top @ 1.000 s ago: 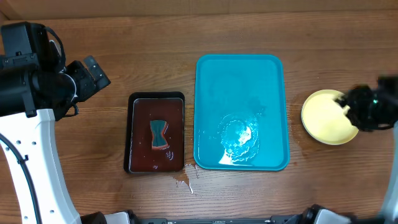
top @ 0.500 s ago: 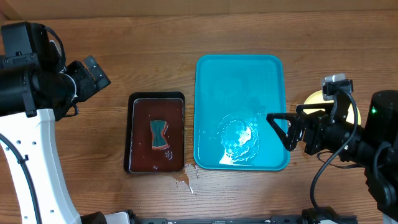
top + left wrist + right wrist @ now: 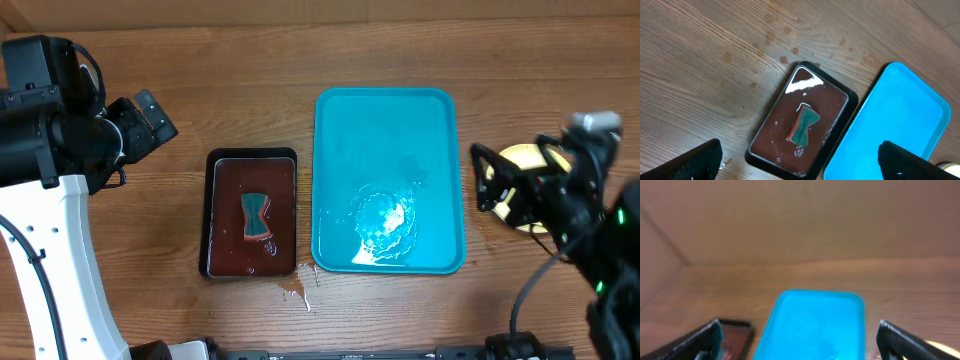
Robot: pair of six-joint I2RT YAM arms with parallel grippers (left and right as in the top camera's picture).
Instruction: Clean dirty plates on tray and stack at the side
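The plates (image 3: 520, 153) sat on the table just right of the tray (image 3: 385, 125), mostly hidden under the right arm, so their number could not be told. A wet patch (image 3: 385, 218) glistened on the tray. The right end effector (image 3: 479, 180) hung between tray and plates, spread wide, gripping nothing. The left end effector (image 3: 152, 115) hovered wide open, up and left of the brown tray (image 3: 250, 154) with its sponge (image 3: 257, 217).

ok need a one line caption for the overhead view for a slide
Blue tray bare but wet, open right gripper beside the yellow plate to its right, sponge in the brown tray
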